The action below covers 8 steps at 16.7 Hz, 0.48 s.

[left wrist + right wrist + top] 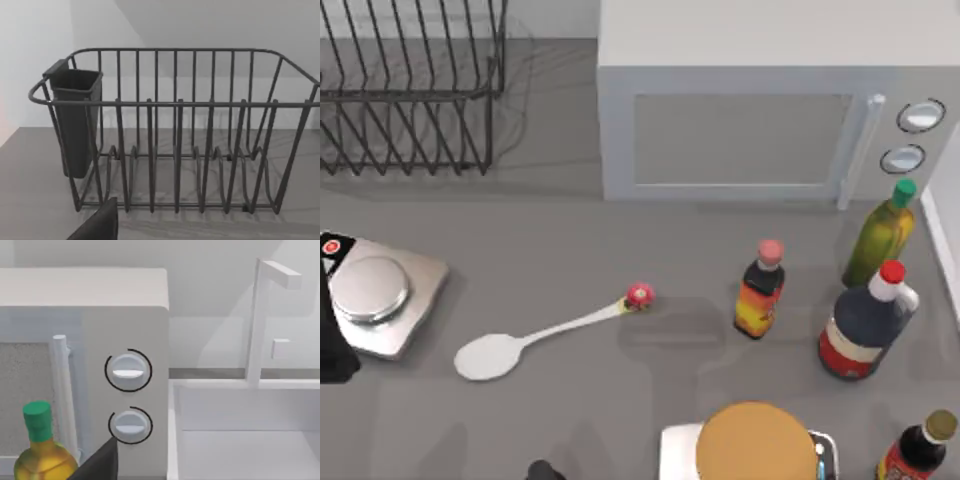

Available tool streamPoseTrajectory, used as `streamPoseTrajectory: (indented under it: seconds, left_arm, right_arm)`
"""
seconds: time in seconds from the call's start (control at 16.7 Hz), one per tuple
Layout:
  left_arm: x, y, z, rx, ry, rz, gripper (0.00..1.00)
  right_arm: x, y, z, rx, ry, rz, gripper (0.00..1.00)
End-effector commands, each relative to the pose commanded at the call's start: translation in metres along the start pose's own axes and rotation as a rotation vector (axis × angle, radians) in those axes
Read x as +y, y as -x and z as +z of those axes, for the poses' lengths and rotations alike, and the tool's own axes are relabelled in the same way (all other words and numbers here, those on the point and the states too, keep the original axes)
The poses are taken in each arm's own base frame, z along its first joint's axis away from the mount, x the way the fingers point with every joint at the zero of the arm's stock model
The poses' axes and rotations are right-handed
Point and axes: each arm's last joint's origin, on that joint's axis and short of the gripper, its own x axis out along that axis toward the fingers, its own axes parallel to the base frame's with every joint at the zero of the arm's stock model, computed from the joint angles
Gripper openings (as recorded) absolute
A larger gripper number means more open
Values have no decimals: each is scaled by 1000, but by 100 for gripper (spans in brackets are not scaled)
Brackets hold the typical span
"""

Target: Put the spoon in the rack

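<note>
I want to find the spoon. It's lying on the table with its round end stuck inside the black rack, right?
Not quite. The spoon does lie on the table, but well apart from the black rack, which stands at the table's far left. The top view shows open table between them.

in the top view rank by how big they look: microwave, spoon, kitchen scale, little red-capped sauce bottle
1. microwave, by far the largest
2. kitchen scale, partly cut off at the left edge
3. spoon, longer than the scale is wide but much thinner
4. small sauce bottle, though it stands upright, so the overhead view foreshortens it
</note>
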Motion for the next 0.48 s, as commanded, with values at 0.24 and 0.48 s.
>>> streamPoseTrajectory:
  seconds: [0.24,0.48]
  left_arm:
    - [-2,0,6,22,-17,-20,100]
    - [-13,-4,39,144,-113,-120,100]
  right_arm:
    - [0,0,0,0,0,0,100]
    - [0,0,0,0,0,0,100]
